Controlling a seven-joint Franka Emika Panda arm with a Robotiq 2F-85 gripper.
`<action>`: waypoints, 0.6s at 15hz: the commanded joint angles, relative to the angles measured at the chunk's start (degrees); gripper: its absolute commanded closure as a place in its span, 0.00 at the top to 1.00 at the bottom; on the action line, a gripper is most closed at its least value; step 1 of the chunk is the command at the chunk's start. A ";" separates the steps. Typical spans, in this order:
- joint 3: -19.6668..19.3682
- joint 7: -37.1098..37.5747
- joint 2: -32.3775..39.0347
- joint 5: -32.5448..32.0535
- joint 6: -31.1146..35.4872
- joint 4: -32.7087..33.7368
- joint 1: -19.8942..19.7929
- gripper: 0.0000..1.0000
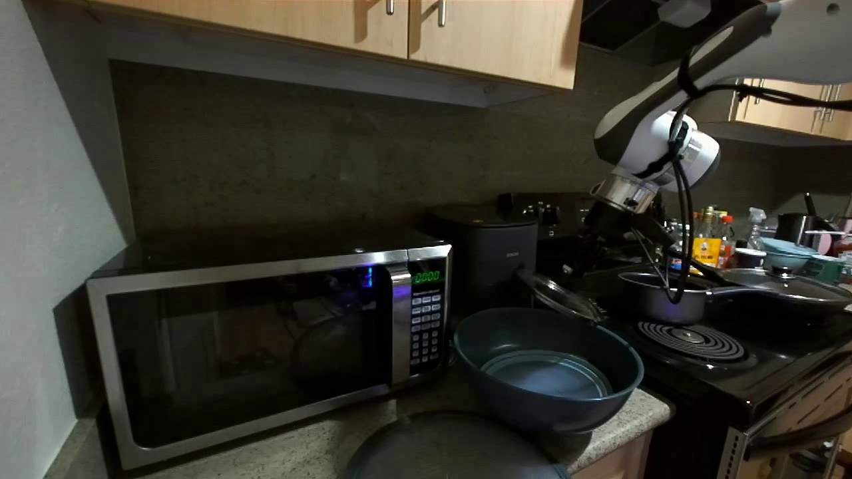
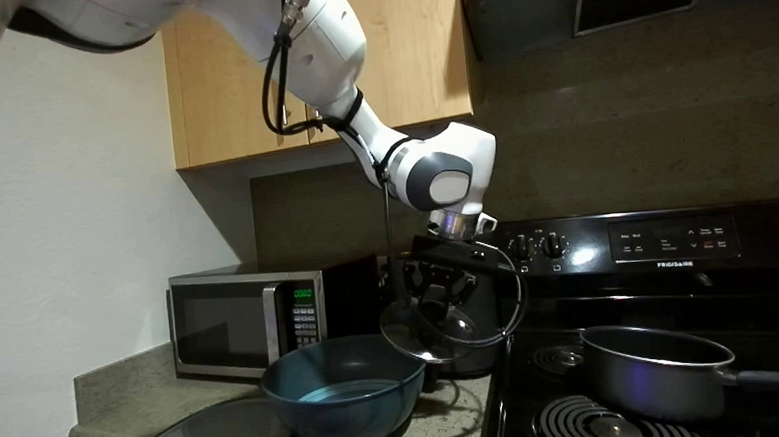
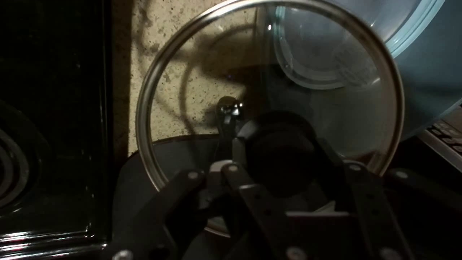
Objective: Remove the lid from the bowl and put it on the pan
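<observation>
metal-rimmed glass, the lid (image 2: 417, 338) hangs tilted, right edge lower, from the gripper (image 2: 439, 298), whose jaws stand partway closed on its dark knob (image 3: 280, 148). it is off the bowl (image 2: 348, 410), near the far rim; in both exterior views the pan (image 2: 651, 380) lies to the right.

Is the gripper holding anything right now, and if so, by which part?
Yes: the gripper holds the glass lid by the dark round knob at its middle.
</observation>
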 commanded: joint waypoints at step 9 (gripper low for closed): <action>2.69 1.70 -0.85 -14.54 1.12 -4.89 10.02 0.23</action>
